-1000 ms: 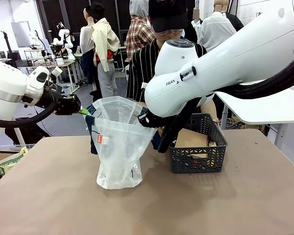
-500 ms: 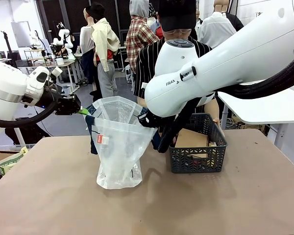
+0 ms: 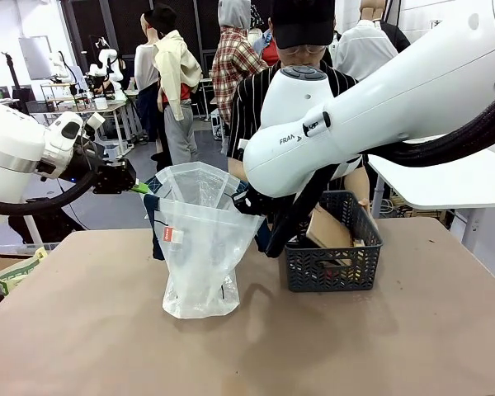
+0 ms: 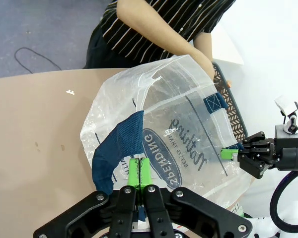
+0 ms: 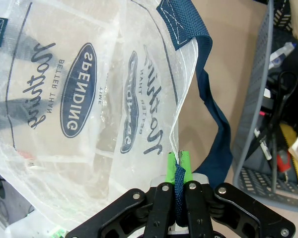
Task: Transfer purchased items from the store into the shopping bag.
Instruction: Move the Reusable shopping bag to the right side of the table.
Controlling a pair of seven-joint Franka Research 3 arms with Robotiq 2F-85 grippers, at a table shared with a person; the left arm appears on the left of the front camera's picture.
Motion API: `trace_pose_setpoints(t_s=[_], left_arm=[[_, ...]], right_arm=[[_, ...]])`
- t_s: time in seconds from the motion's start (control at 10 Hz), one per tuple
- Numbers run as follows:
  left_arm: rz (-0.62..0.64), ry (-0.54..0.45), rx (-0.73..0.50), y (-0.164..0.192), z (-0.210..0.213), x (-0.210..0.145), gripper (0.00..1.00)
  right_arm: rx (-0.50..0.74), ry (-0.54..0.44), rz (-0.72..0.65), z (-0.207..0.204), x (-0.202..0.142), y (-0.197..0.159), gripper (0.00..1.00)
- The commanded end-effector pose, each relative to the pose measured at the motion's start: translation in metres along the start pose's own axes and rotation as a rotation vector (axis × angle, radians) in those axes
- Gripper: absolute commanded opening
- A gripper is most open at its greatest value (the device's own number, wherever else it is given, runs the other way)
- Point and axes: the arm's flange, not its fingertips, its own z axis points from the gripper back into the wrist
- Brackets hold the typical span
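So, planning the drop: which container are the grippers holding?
The translucent plastic shopping bag, rim pinched by left gripper and right gripper; the dark grey mesh basket isn't.

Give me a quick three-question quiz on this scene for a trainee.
1. True or false: the left claw and the right claw are both shut on the bag.
2. In the front view, the basket stands: A) left of the bag, B) right of the bag, C) inside the bag.
3. What colour are the bag's handles?

Key: 1 true; 2 B; 3 navy.
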Motion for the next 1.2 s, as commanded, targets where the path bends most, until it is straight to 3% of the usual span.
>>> trace_pose_setpoints(t_s=[0.0, 1.1], left_arm=[[-0.002, -0.004, 0.001, -0.0005, 0.0021, 0.0009, 0.0], [-0.002, -0.004, 0.001, -0.0005, 0.0021, 0.0009, 0.0]], right_arm=[[0.014, 0.002, -0.003, 0.0011, -0.0003, -0.0017, 0.0], [0.014, 0.002, -0.003, 0.0011, -0.0003, -0.0017, 0.0]])
